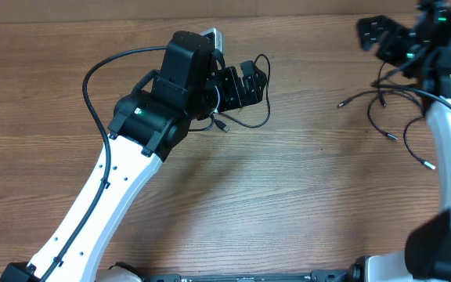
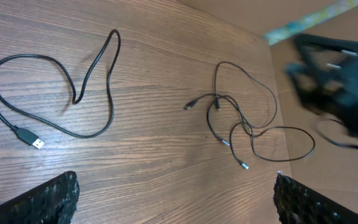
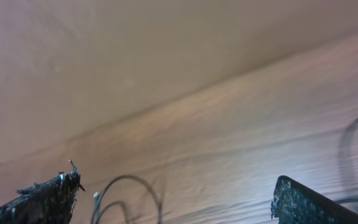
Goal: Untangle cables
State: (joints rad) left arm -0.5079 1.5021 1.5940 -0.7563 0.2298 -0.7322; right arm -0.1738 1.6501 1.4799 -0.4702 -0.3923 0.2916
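One loose cable lies in an open, wandering loop on the worktop, just beside and partly under the left tool. Its silver-tipped plug lies free at one end. The left tool's fingers stand spread wide above the wood and pinch nothing. Well apart from that cable, toward the right side of the worktop, lies the tangle. It is made of several thin black cords that cross one another near a common middle, and their small plug ends fan out onto bare wood. The right tool hangs at the far right corner, near the tangle's far edge, and it is blurred in the left wrist view. Its fingers are spread too and hold nothing. Between them its own camera shows only blurred curves of cord on the worktop below, and I cannot tell which cords they are.
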